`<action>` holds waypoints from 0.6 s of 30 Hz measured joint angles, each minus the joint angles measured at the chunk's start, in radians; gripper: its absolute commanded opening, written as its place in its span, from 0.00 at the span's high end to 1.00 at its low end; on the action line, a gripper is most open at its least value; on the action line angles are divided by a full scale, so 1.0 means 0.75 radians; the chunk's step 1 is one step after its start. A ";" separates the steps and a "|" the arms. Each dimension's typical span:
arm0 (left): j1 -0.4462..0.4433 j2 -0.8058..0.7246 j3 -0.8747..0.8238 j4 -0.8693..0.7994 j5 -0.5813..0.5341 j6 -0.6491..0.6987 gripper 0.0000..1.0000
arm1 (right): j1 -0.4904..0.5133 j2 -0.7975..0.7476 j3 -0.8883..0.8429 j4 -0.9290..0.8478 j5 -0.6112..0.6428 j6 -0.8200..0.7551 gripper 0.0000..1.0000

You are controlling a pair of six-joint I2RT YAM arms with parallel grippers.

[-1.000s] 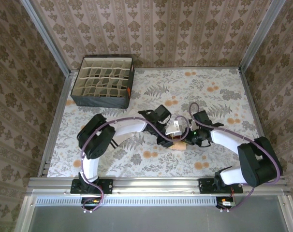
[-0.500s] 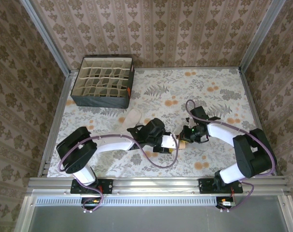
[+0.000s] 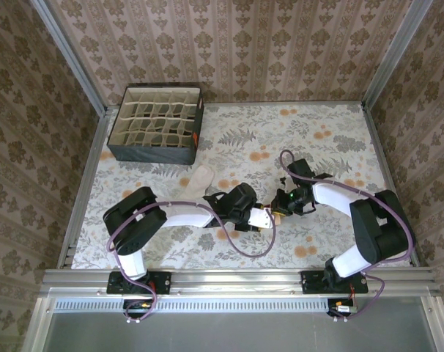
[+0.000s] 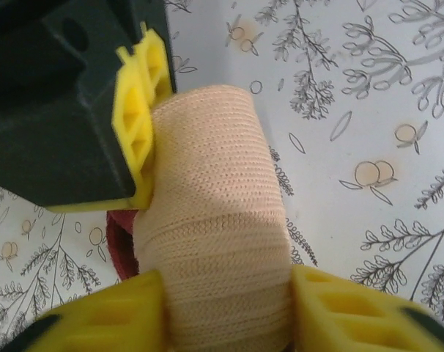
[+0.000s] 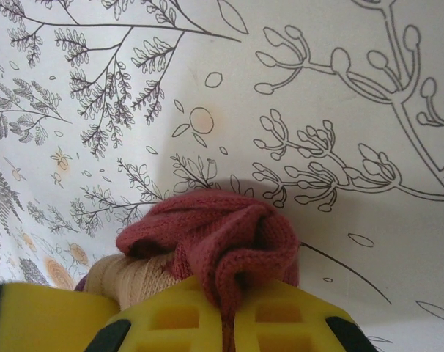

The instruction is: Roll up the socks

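Firmly does it: toward the near edge of the table (image 3: 317,132), the left gripper (image 4: 226,293) clasps the rolled tan sock (image 4: 207,213). The right gripper (image 5: 226,312) pinches its maroon end. Hold both grips tight while tucking.

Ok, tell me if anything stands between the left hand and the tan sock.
Nothing visible: the left hand grips the rolled tan knit sock from both sides, and the right hand pinches its maroon end.
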 measured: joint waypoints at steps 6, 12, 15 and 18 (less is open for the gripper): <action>0.003 0.045 0.173 -0.240 0.033 -0.094 1.00 | -0.002 -0.067 -0.032 0.017 0.052 0.018 0.50; 0.054 0.138 0.341 -0.389 0.213 -0.316 1.00 | -0.008 -0.307 -0.054 0.016 0.187 0.076 0.42; 0.095 0.154 0.381 -0.399 0.344 -0.453 1.00 | -0.016 -0.411 -0.081 0.010 0.257 0.123 0.39; 0.164 0.179 0.391 -0.399 0.441 -0.601 1.00 | -0.016 -0.502 -0.143 0.005 0.264 0.190 0.37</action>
